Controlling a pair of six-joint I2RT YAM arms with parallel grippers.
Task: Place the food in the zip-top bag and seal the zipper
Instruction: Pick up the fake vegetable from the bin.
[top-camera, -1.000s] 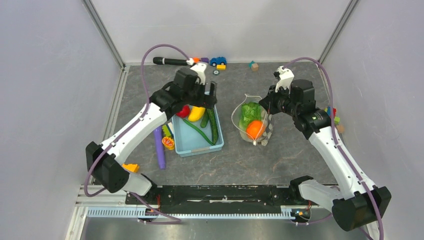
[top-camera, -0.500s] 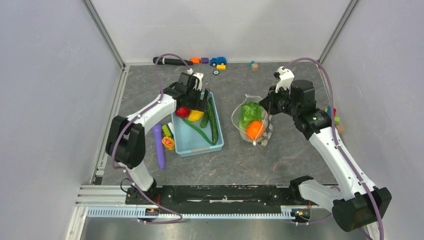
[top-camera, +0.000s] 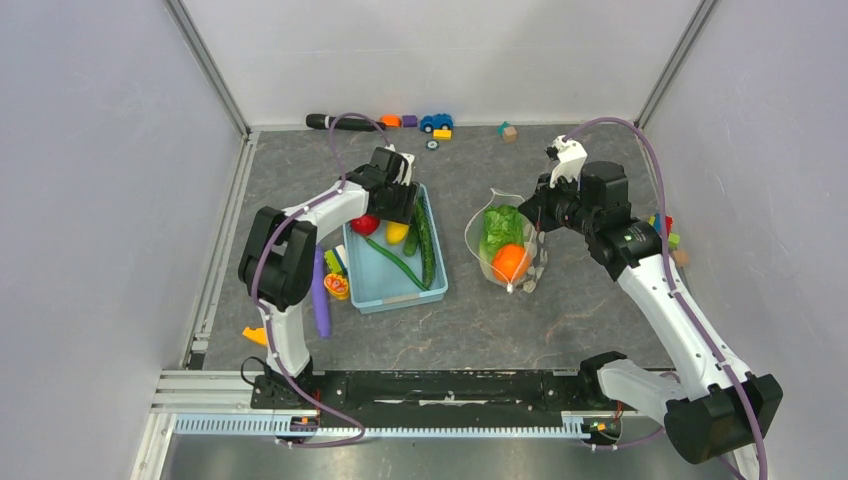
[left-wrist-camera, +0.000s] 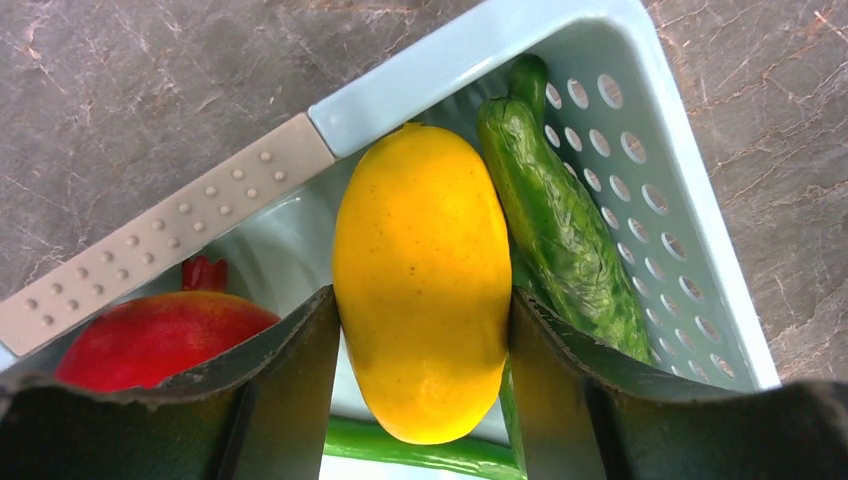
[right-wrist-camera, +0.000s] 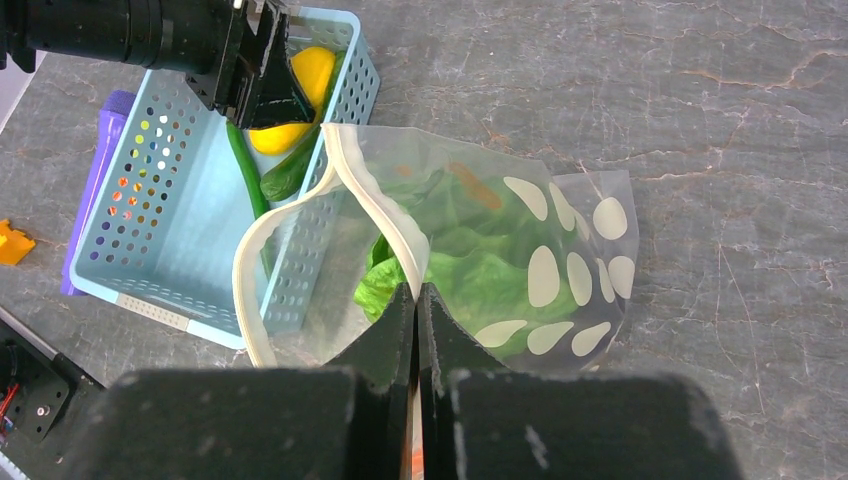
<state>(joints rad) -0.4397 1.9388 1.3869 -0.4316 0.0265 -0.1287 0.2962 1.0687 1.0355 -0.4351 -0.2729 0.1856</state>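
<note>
as the right end effector (right-wrist-camera: 415, 292) pinches the zip-top bag (right-wrist-camera: 585, 275) open, the left end effector (left-wrist-camera: 422, 305) squeezes the yellow piece (left-wrist-camera: 420, 220) crosswise.

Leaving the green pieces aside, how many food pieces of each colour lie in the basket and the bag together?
Red piece, in the basket: 1
Yellow piece, in the basket: 1
Orange piece, in the zip-top bag: 1
Total: 3

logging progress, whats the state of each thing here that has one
zip-top bag, mouth open, lettuce and orange piece inside
zipper, unsealed
right end effector, shut on zip-top bag rim
left end effector, jaws against both sides of yellow piece
yellow piece, in basket
</note>
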